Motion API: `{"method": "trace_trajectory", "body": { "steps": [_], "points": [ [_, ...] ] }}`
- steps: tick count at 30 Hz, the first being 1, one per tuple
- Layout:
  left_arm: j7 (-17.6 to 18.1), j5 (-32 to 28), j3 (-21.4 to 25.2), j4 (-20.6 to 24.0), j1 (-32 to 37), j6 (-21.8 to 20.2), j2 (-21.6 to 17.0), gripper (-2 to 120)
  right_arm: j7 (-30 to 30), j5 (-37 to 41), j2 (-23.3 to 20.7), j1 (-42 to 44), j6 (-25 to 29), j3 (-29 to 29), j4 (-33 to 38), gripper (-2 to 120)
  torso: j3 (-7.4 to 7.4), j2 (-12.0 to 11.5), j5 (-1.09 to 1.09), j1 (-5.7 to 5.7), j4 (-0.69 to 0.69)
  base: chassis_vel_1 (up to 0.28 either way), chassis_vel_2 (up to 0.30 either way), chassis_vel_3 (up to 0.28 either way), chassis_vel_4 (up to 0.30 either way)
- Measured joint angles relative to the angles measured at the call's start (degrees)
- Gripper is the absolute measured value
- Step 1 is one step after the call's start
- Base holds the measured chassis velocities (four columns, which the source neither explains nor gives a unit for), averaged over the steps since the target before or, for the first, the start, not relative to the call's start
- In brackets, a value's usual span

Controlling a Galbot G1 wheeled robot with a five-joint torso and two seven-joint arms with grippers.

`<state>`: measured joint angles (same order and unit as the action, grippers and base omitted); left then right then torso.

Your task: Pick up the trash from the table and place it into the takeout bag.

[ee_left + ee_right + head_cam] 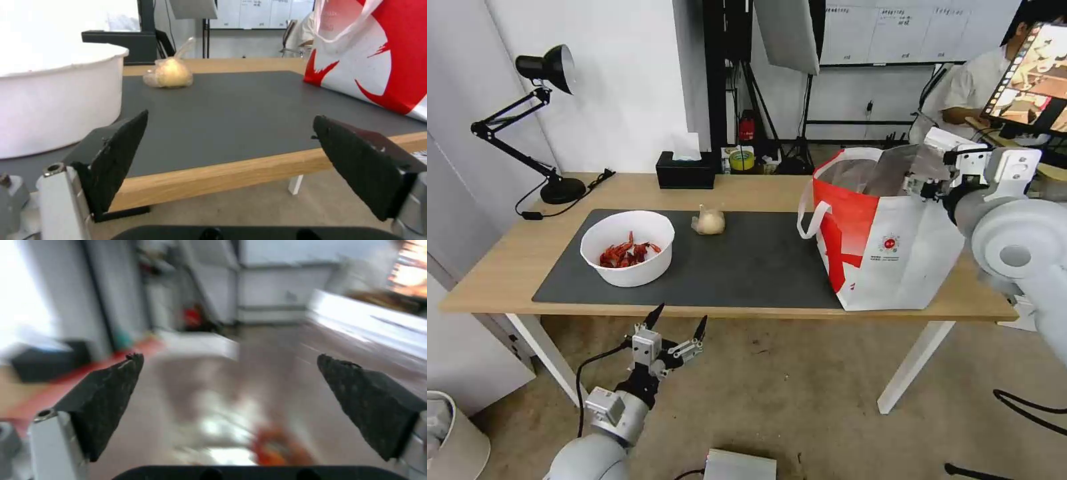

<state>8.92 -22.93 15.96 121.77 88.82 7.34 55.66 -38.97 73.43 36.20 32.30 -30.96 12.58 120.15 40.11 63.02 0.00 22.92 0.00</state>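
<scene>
The right gripper point(229, 363) is held wide open and empty above the mouth of the large white-and-red foil-lined takeout bag point(894, 253) at the right end of the long light-wood table point(760, 190). The left gripper point(679, 321), fingers spread wide, is seen below the table's near edge. On the dark grey mat point(747, 267) are placed the white round bowl of red shells point(627, 248) at the left and the small clear bag of beige stuff point(709, 221) farther back.

Gaping left pincer point(229, 128) before table point(231, 173) edge, white bowl point(53, 100) near.
</scene>
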Motion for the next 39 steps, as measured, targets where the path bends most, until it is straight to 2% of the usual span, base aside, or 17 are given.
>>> {"method": "trace_trajectory", "body": {
  "steps": [1, 2, 4, 5, 7, 8, 10, 12, 16, 24, 34, 37, 39],
  "points": [
    [-0.01, 0.02, 0.01, 0.01, 0.01, 0.01, 0.08, 100, 3.88, -0.49, 0.09, 0.42, 1.84, -0.13, 0.57, 100, 0.0, 0.0, -0.01, 0.0, 0.02, 0.0, 0.0, 0.0, 0.0],
    [-0.01, 0.02, 0.01, 0.01, 0.01, 0.01, 0.08, 100, 3.88, -0.49, 0.09, 0.42, 1.84, -0.13, 0.57, 100, 0.0, 0.0, -0.01, 0.0, 0.02, 0.0, 0.0, 0.0, 0.0],
    [-0.01, 0.05, 0.05, 0.01, -0.01, 0.06, 0.24, 100, 12.58, -2.02, -0.27, 2.91, 5.26, -0.08, 1.18, 100, 0.0, 0.0, 0.0, 0.0, 0.01, 0.0, 0.0, 0.0, 0.0],
    [-0.01, 0.05, 0.05, 0.01, -0.01, 0.06, 0.24, 100, 12.58, -2.02, -0.27, 2.91, 5.26, -0.08, 1.18, 100, 0.0, 0.0, 0.0, 0.0, 0.01, 0.0, 0.0, 0.0, 0.0],
    [-0.01, 0.05, 0.13, 0.01, -0.03, 0.13, 0.31, 100, 22.92, -4.52, -1.37, 6.33, 8.27, 0.47, 1.61, 100, 0.0, 0.0, 0.0, 0.0, 0.0, 0.0, 0.0, 0.0, 0.0],
    [-0.01, 0.05, 0.13, 0.01, -0.03, 0.13, 0.31, 100, 22.92, -4.52, -1.37, 6.33, 8.27, 0.47, 1.61, 100, 0.0, 0.0, 0.0, 0.0, 0.0, 0.0, 0.0, 0.0, 0.0],
    [-0.01, 0.05, 0.16, 0.01, -0.07, 0.16, 0.31, 100, 30.2, -7.54, -2.19, 9.41, 10.67, 0.62, 2.14, 100, 0.0, 0.0, 0.01, 0.0, -0.01, 0.0, 0.0, 0.0, 0.0],
    [-0.01, 0.05, 0.16, 0.01, -0.19, 0.2, 0.27, 100, 35.06, -10.6, -2.76, 11.94, 11.86, 0.7, 3.04, 100, 0.0, 0.0, 0.0, 0.0, 0.0, 0.0, 0.0, 0.0, 0.0],
    [-0.01, 0.03, 0.12, 0.01, -0.28, 0.24, 0.22, 100, 39.06, -14.32, -3.25, 15.03, 13.09, 0.65, 4.37, 100, 0.0, 0.0, 0.0, 0.0, 0.0, 0.0, 0.0, 0.0, 0.0],
    [-0.06, 0.01, -0.12, 0.01, -0.38, 0.28, 0.32, 100, 39.69, -19.32, -2.43, 21.69, 15.4, 0.79, 5.59, 100, 0.0, 0.0, 0.0, 0.0, 0.0, 0.0, 0.0, 0.0, 0.0],
    [-0.15, 0.03, 0.35, 0.02, -0.17, 0.35, 0.49, 100, 34.73, -26.95, 2.97, 31.3, 21.3, -1.47, 4.47, 100, -0.01, 0.0, 0.0, 0.0, 0.0, 0.0, 0.0, 0.0, 0.0],
    [-0.15, -0.01, 0.49, -0.05, -0.12, 0.58, 0.39, 100, 33.92, -32.5, 5.55, 37.41, 25.99, -2.3, 2.7, 100, -0.01, 0.01, 0.0, -0.01, 0.0, 0.0, 0.0, 0.0, 0.0],
    [-0.15, -0.02, 0.41, -0.11, -0.16, 0.58, 0.42, 100, 33.89, -33.94, 6.56, 39.04, 27.09, -2.44, 1.98, 100, -0.01, 0.0, 0.0, 0.0, -0.01, 0.0, 0.0, 0.0, 0.0]
  ]
}}
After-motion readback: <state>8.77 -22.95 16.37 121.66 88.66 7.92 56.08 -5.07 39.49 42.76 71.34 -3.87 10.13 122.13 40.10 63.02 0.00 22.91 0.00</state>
